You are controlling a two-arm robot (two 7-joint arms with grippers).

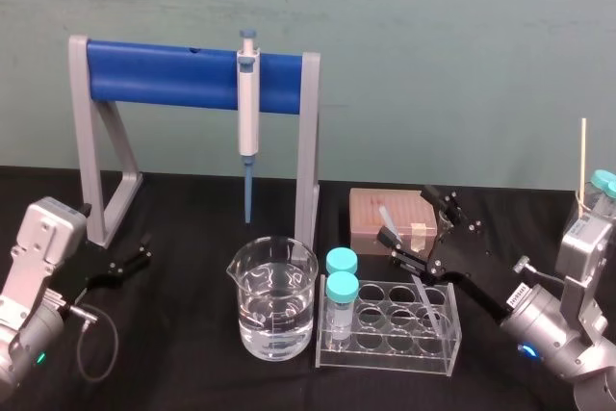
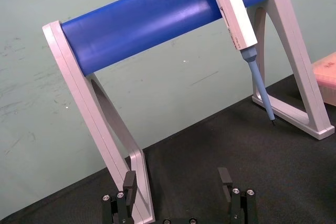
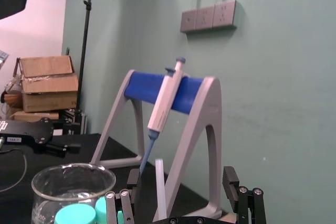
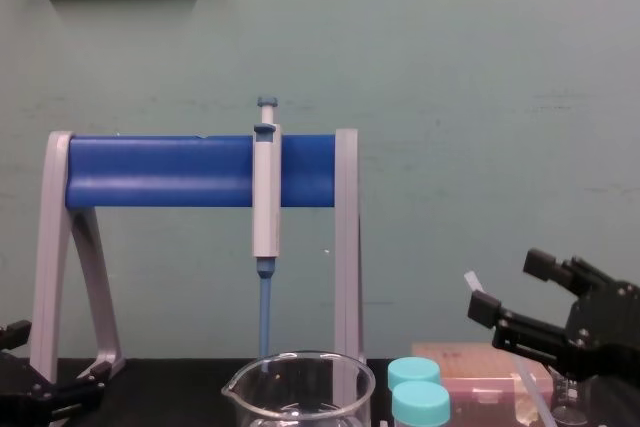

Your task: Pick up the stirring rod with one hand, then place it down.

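"White stirring rod (image 3: 160, 187), where is it?"

"Propped in the clear tube rack (image 1: 380, 361), tilted. Its lower end is down in the rack's right side. Its upper part comes up between the fingers of the right gripper (image 1: 409, 217)."

"Clamped?"

"No. The right wrist view has the 2 black fingers (image 3: 229, 179) spread wide, and the rod stands in the gap, nearer 1 of them. Can't tell if it touches that one. The gripper hangs over the back right of the rack, in front of the pinkish-brown box (image 1: 368, 218)."

"Left side?"

"The left gripper (image 1: 144, 249) is low over the black table (image 1: 183, 334), beside the left foot of the grey stand (image 1: 159, 74). Its fingers are apart too, with nothing between them. It's well away from the rod."

"Rest of the table?"

"A glass beaker (image 1: 274, 310), part full of clear liquid, is just left of the rack. 2 teal-capped tubes (image 1: 342, 291) are upright in the rack's left end. A grey pipette (image 1: 249, 108) with a blue tip hangs from the stand's blue bar, behind the beaker. The box is behind the rack."

"Is the rod resting on anything besides the rack?"

"Can't tell. The chest view shows its top poking up just beside a right gripper finger."
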